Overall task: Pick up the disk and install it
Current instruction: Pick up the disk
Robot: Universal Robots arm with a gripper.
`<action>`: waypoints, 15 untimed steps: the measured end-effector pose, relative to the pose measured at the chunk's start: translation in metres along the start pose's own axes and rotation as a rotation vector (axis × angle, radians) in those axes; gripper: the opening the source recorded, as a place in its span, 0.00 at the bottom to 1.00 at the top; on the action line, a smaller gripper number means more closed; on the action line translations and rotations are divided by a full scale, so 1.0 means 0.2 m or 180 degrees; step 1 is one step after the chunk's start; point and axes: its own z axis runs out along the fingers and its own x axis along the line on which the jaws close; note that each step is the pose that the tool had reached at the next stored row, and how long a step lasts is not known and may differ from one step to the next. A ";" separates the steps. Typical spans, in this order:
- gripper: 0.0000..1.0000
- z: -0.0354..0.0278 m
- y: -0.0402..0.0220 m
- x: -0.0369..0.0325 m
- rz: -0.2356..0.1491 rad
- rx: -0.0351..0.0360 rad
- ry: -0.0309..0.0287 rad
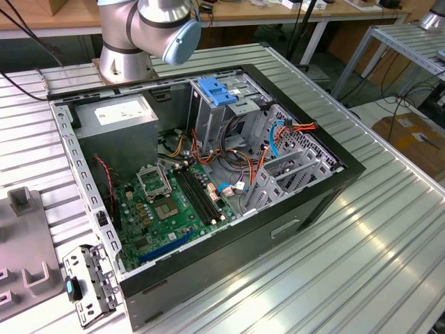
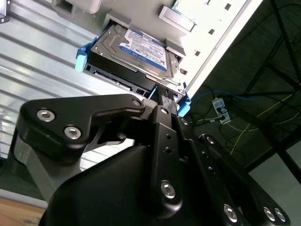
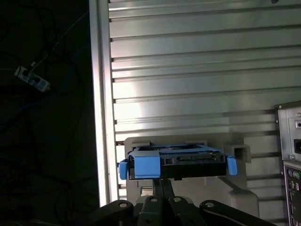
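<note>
Right at the tip of the claw (image 2: 164, 94) sits the disk (image 2: 141, 47), lying flat with its label up in a grey cradle (image 3: 237, 193) on the ribbed aluminium surface (image 3: 188, 70). In both wrist views the claw meets an off-centre spot on the disk's near end, the one with the connectors. The long axis therefore seems to run straight away from the claw. The claw is shut there, with nothing in it. Farther off, in the exterior view, the open computer case (image 1: 208, 174) stands on the same surface.
</note>
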 end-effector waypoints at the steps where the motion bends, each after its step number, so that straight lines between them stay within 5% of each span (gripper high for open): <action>1: 0.11 0.000 0.000 0.000 0.0000 -0.0002 0.0000; 9: 0.11 0.000 0.000 0.000 -0.0034 -0.0015 0.0003; 15: 0.11 0.000 0.000 0.000 -0.0275 -0.0010 0.0017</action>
